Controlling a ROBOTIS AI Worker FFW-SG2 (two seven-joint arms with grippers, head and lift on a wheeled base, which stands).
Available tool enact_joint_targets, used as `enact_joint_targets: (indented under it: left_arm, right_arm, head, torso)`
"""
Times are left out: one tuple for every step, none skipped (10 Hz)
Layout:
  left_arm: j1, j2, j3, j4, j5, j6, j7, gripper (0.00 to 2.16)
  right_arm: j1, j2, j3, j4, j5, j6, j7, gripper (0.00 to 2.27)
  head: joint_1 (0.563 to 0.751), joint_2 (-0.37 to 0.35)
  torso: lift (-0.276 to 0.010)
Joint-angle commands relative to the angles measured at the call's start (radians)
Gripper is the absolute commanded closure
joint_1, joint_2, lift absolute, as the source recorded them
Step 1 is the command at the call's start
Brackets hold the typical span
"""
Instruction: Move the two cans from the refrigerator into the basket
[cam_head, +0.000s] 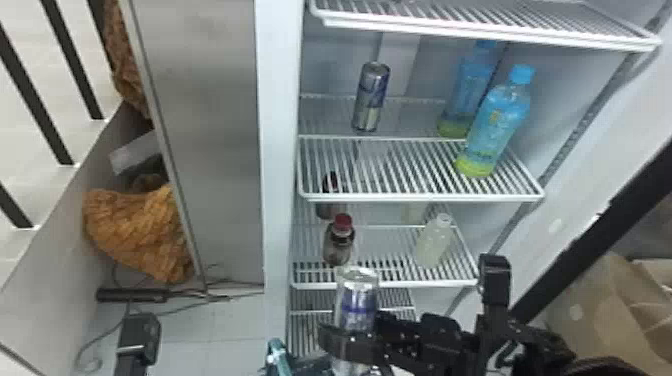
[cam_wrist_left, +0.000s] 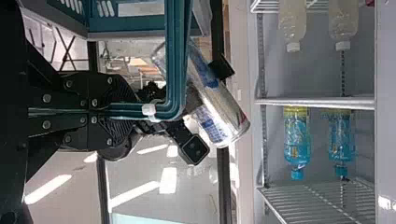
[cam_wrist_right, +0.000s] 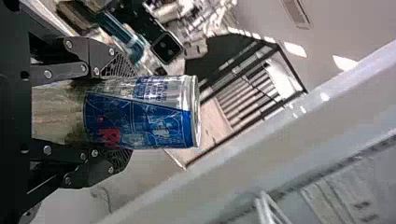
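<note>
Trouble could come: the right gripper (cam_wrist_right: 130, 114) hugs one can (cam_head: 357, 302), but letting go too soon might drop it outside the basket (cam_wrist_left: 175, 70), at its 8 o'clock in the head view, pinched by the left gripper (cam_wrist_left: 128, 112). Another can (cam_head: 371, 95) stands on the shelf (cam_head: 420, 198) at 12 o'clock.

Can one (cam_head: 371, 97): tall, slim, silver with blue; upright on a refrigerator shelf (cam_head: 425, 187), nearer the left edge than the right, towards the back.
Can two (cam_wrist_right: 140, 116): matching silver and blue, red lettering; in the right gripper (cam_head: 352, 334), lid end exposed, beside the basket handle (cam_wrist_left: 175, 60).
Basket (cam_wrist_left: 103, 25): teal, slotted walls; held by its handle.
</note>
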Motion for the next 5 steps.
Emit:
enact_joint_targets:
  left_arm:
    - [0.0, 0.0, -0.001, 0.001, 0.0, 0.005, 0.0, 1.2]
    - [-0.003, 0.002, -0.001, 0.001, 0.0, 0.005, 0.001, 1.2]
    - [-0.003, 0.002, -0.001, 0.001, 0.0, 0.005, 0.001, 1.2]
    - [-0.003, 0.002, -0.001, 0.001, 0.0, 0.005, 0.001, 1.2]
    - [-0.003, 0.002, -0.001, 0.001, 0.0, 0.005, 0.001, 1.2]
  right_arm:
    - [-0.052, -0.005, 0.013, 0.049, 0.078, 0.054, 0.062, 1.14]
    - [-0.074, -0.008, 0.025, 0.061, 0.12, 0.081, 0.102, 1.14]
    - [-0.089, -0.008, 0.041, 0.083, 0.135, 0.101, 0.13, 1.14]
    - [-0.111, -0.008, 0.053, 0.105, 0.175, 0.103, 0.174, 1.12]
    - [-0.133, -0.011, 0.071, 0.12, 0.207, 0.106, 0.219, 1.11]
  head:
    - [0.695, -0.15]
    - [0.695, -0.151]
    - [0.695, -0.153]
    - [0.695, -0.151]
    - [0.695, -0.146]
  torso:
    - [-0.035]
    - [-0.035]
    - [-0.035]
    - [-0.035]
    - [-0.035]
